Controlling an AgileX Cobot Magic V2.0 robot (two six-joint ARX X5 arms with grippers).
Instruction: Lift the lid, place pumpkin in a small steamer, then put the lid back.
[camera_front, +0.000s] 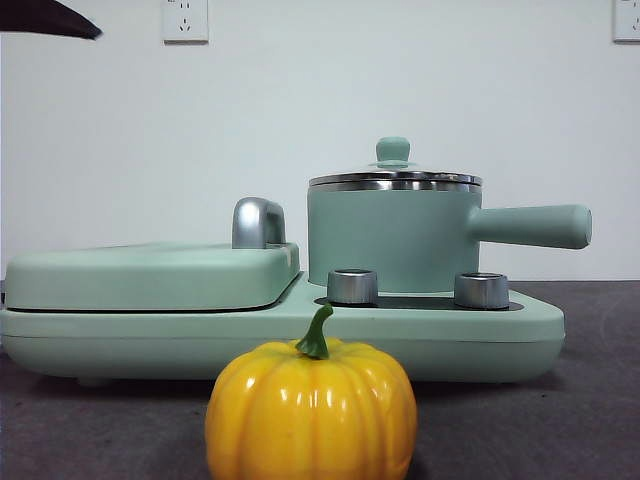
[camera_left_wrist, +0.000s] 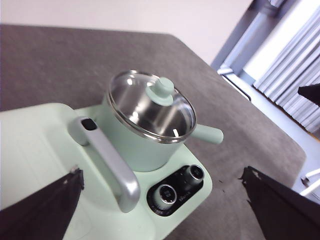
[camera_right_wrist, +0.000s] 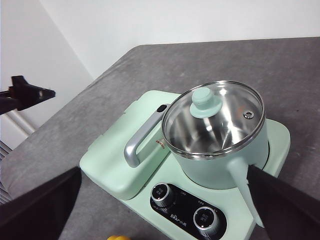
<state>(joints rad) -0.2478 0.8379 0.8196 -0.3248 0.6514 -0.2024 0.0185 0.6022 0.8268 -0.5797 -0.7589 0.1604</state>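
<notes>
Just one pumpkin (camera_front: 311, 412), one lid (camera_front: 394, 172).

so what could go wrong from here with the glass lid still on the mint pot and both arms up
1. The round clear glass lid offers only its small mint-green knob to pinch, so the open left gripper or open right gripper may slip.
2. The glossy, ribbed yellow-orange toy pumpkin sits apart on the grey table and could roll away.
3. The mint-green cylindrical steamer has a long side handle that an arm might knock.
</notes>
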